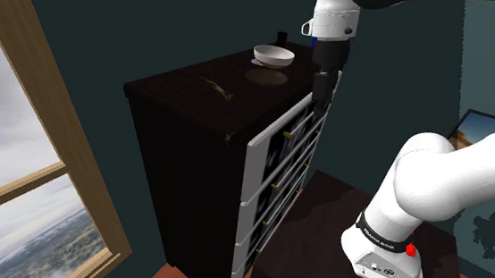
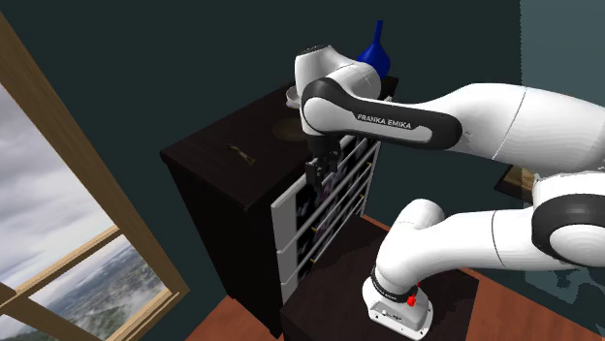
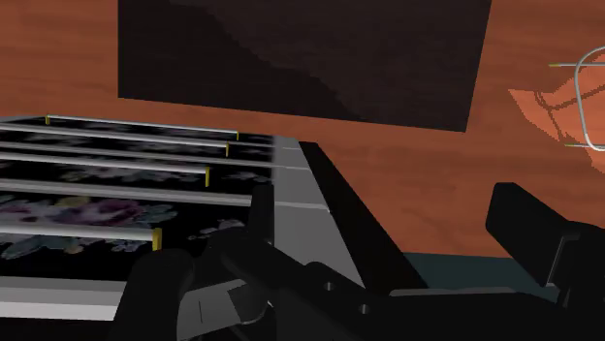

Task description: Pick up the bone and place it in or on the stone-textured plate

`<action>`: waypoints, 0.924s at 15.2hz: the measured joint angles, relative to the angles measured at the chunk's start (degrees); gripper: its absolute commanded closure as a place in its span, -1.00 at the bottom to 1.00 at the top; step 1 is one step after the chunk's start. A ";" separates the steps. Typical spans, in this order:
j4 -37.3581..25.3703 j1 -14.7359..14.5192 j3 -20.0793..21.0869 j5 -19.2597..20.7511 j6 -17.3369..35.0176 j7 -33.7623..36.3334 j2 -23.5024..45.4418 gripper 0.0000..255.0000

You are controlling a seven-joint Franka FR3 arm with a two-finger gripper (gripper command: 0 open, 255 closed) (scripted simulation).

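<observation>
**A:** Red-brown floor [image 3: 58, 58] and the dark stand [image 1: 306, 232] lie closest to us, with the white arm [image 1: 455, 182] mounted on top. Where do we find the tool?

**B:** We see the tool [image 1: 323, 91] hanging fingers-down just off the front of the dresser [image 1: 185, 165], beside its white drawer fronts [image 1: 265, 155]. In the wrist view its fingers [image 3: 524, 218] stand spread, with nothing pinched between them.

**A:** And the bone?

**B:** Further on, we spot the bone [image 1: 217, 87] lying flat on the dresser top, well apart from the tool. The stone-textured plate [image 1: 266, 76] sits near it, toward the shoulder view's right. A white bowl [image 1: 274, 56] is just behind the plate. Past those we make out a blue vase [image 2: 376, 48] and the teal wall [image 1: 139, 25].

**A:** How do we expect the bone to handle?

**B:** We judge it small, light and stiff, and hardly fragile, though its surface may be slippery. We would take it across its narrow middle so it doesn't swing in the grip. It lies low, so our fingers must come down close to the dresser top.

**A:** And the plate?

**B:** It looks flat to us, so a low release should do. We would steer clear of the bowl close behind it.
</observation>
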State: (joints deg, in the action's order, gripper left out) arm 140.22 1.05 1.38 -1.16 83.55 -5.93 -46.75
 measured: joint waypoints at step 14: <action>-15.30 0.08 0.30 -1.50 13.32 0.75 24.56 -1.00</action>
State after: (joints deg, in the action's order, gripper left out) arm 124.92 1.13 1.68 -2.66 96.86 -5.18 -22.19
